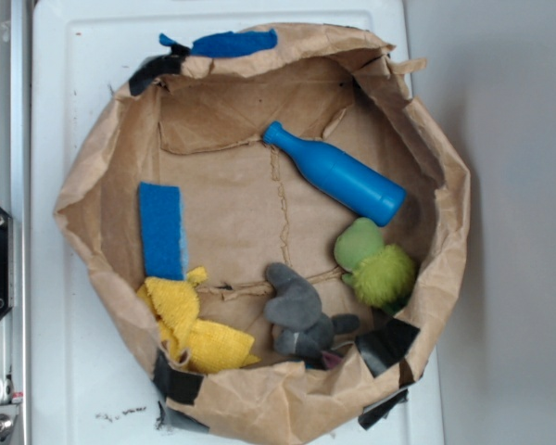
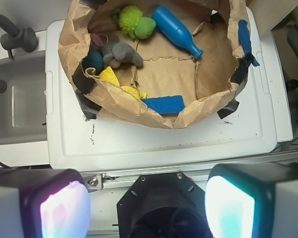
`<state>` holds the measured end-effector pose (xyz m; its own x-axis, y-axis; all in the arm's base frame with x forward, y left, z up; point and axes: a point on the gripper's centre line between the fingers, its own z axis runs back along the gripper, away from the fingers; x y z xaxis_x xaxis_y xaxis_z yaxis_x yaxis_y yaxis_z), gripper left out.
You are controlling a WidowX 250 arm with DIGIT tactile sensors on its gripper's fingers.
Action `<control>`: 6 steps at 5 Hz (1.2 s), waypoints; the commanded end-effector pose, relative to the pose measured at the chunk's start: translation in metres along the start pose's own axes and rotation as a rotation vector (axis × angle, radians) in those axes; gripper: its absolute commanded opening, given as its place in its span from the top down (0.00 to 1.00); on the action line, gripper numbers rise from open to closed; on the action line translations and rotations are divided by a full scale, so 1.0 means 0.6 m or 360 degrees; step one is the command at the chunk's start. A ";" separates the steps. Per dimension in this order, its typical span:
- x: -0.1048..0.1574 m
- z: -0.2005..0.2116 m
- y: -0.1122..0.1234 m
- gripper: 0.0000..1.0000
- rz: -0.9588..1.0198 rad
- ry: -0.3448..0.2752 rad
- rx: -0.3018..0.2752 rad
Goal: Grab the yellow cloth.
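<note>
Spread wide and holding nothing, the gripper (image 2: 146, 206) shows only in the wrist view, its two fingers (image 2: 62, 208) filling the near corners with the black mount between them. No brand, label or writing can be read anywhere in either view.

Beyond the fingers lies a metal rail, then a white plastic surface (image 2: 139, 144) on which a crumpled brown paper bag (image 2: 154, 116), rolled down into an open basket and patched with black tape, stands well apart from the gripper. The yellow cloth (image 2: 111, 77) lies inside the bag, far from the gripper and left of its centre line, bunched against the bag's near-left wall; in the exterior view the cloth (image 1: 195, 324) sits at the lower left of the bag floor.

Just right of the cloth in the wrist view a flat blue felt strip (image 2: 163, 104) lies along the near wall. A grey plush toy (image 2: 120, 52) rests just beyond the cloth, a yellow-green plush toy (image 2: 134, 22) farther off, and a blue plastic bottle (image 2: 176, 30) lies on its side to the right of that. Another blue strip (image 2: 244, 39) hangs on the bag's right rim. A grey sink (image 2: 15, 104) sits at left.
</note>
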<state>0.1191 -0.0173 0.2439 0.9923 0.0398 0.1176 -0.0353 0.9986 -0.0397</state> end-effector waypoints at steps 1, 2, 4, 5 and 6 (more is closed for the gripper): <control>0.000 0.000 0.000 0.00 0.0000 0.0000 0.0000; 0.010 0.002 -0.007 0.00 0.0049 -0.0005 0.0001; 0.079 -0.024 -0.010 0.00 0.0115 0.0048 -0.0038; 0.108 -0.037 -0.011 0.00 0.0050 0.0090 -0.0107; 0.140 -0.047 -0.006 0.00 0.0102 0.0125 -0.0123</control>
<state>0.2033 -0.0231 0.2149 0.9964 0.0821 -0.0188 -0.0838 0.9891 -0.1210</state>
